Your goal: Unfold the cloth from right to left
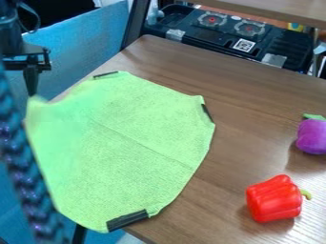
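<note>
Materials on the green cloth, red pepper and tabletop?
Green cloth: matte textile, fine-textured surface; fibre unclear.
Red pepper: likely moulded plastic, smooth with glossy highlights.
Tabletop: wood or wood-look laminate, visible grain, slight sheen.

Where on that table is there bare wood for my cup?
The widest bare patch of table lies between the green cloth, the purple toy and the far edge. A narrower strip runs between the cloth and the red pepper. It's crowded at left: the cloth overhangs the edge, with the gripper by its corner.
</note>
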`<state>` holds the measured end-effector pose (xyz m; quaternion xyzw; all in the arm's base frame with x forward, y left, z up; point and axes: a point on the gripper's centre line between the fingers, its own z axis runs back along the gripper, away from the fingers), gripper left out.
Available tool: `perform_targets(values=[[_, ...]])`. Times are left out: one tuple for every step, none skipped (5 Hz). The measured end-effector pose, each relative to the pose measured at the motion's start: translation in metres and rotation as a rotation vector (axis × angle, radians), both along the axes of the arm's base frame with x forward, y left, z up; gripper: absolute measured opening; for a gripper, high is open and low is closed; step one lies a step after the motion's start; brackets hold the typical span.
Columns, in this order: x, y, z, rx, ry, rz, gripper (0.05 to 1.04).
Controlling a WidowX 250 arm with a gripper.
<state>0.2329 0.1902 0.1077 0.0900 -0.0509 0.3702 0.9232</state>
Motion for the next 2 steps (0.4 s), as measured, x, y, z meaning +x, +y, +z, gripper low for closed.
perform_targets(values=[[0.0, 0.005, 0.01, -0.003, -0.002, 0.036, 1.007], [0.005, 0.007, 0.02, -0.007, -0.012, 0.005, 1.003]])
